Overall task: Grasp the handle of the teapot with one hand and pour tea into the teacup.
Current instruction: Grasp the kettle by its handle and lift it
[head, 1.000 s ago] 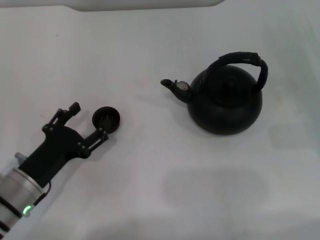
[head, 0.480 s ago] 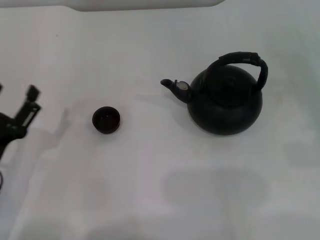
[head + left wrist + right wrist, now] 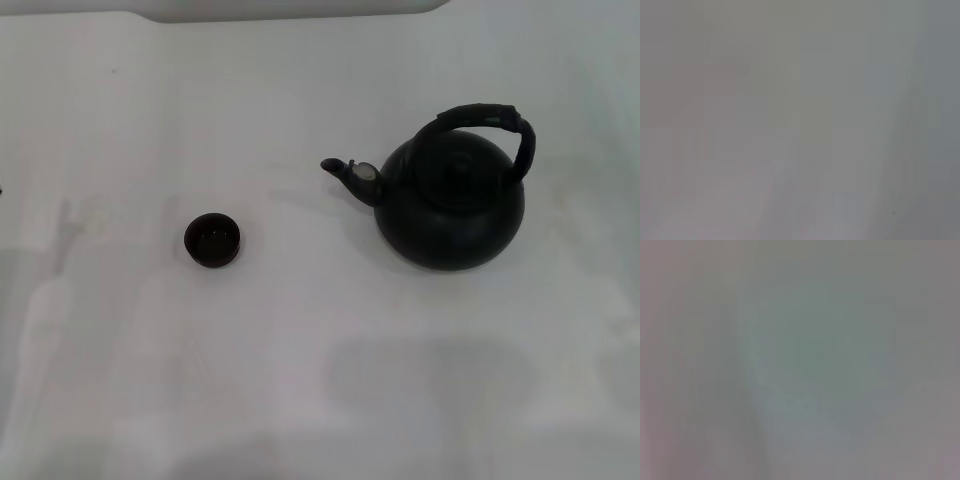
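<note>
The matte black teapot (image 3: 450, 203) stands upright at the right of the white table, its short spout with a silvery cap (image 3: 352, 176) pointing left. Its thick ribbed arched handle (image 3: 490, 122) loops over the top. The tiny dark teacup (image 3: 212, 240) sits upright at the left, well apart from the spout. Neither gripper shows in the head view. Both wrist views hold only a blank grey surface.
The white tabletop (image 3: 320, 380) runs across the whole head view, with a pale raised edge (image 3: 290, 10) along the far side. A faint shadow lies on the cloth at the left.
The left arm, whose open gripper stood beside the teacup a second ago, has drawn back leftward and left the head view. Teapot and teacup have not moved.
</note>
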